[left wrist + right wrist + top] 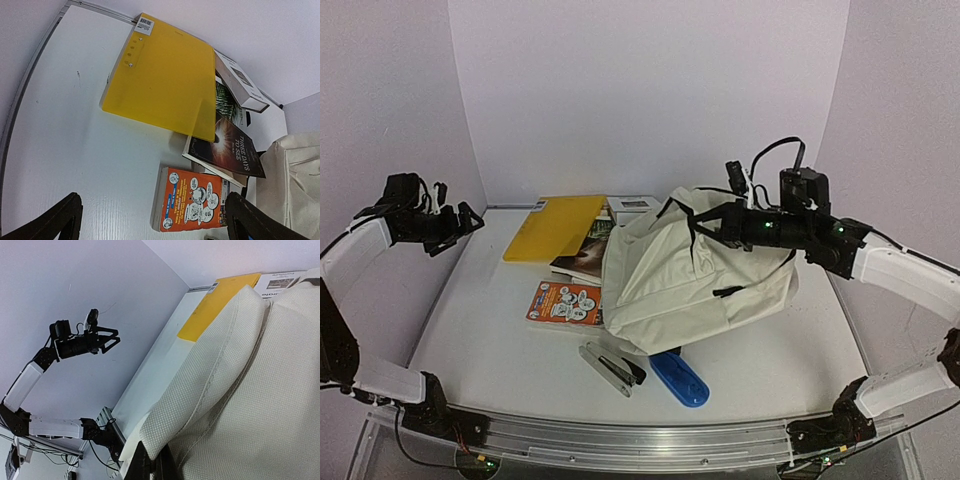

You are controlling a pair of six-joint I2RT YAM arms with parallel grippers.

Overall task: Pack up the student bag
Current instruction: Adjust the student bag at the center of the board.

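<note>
student bag: cream, slumped, black straps | right pincer: clamped on it | left pincer: apart

The student bag was cream woven fabric with black straps. The folder was plain yellow. The orange book carried white cartoon figures; the dark book showed a fiery glow. The case was blue, the worktop white.

Beneath my left pincer the table lay bare, with room to come down. Ahead of it the yellow folder, a dark book and an orange book crowded the way to the student bag, which bulked under my right pincer.
</note>
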